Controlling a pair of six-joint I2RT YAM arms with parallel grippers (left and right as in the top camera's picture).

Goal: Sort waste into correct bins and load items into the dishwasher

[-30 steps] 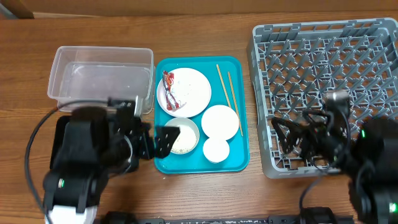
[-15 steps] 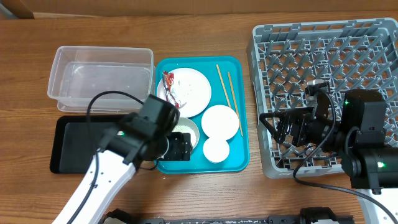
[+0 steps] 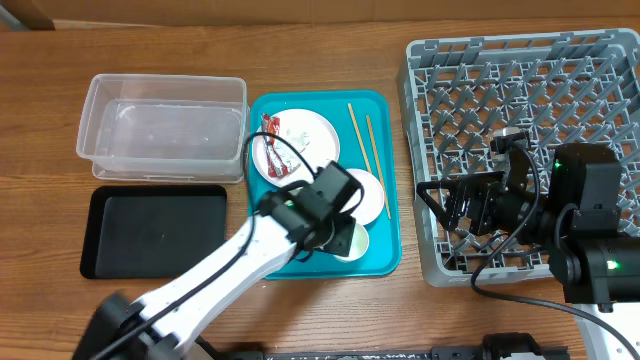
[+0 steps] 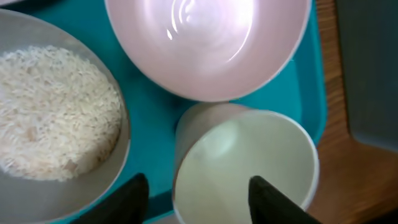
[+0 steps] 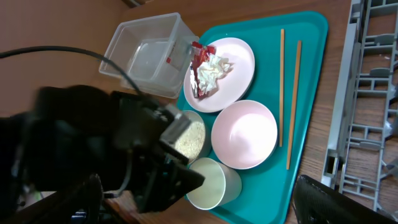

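Observation:
My left gripper point(image 4: 199, 202) is open over the teal tray point(image 3: 390, 255). It straddles the wall of the small white cup point(image 4: 245, 162), one finger outside and one inside the mouth. Left of the cup stands a bowl of rice point(image 4: 56, 112), and beyond the cup an empty white bowl point(image 4: 208, 43). The red wrapper point(image 5: 199, 62) and tissue wad point(image 5: 214, 68) lie on the flat plate point(image 3: 315, 135). Two chopsticks point(image 3: 356, 140) lie on the tray's right side. My right gripper point(image 3: 442, 215) is open and empty above the grey dish rack point(image 3: 530, 100).
The clear tub point(image 3: 165, 80) stands left of the teal tray, and the black tray point(image 3: 155, 230) lies in front of it. My left arm point(image 3: 230, 270) stretches diagonally from the front left across the teal tray, hiding the rice bowl in the overhead view.
My left arm has swung right from over the black tray onto the teal tray, and its jaws are now at the cup. My right arm shifted slightly, then held still.

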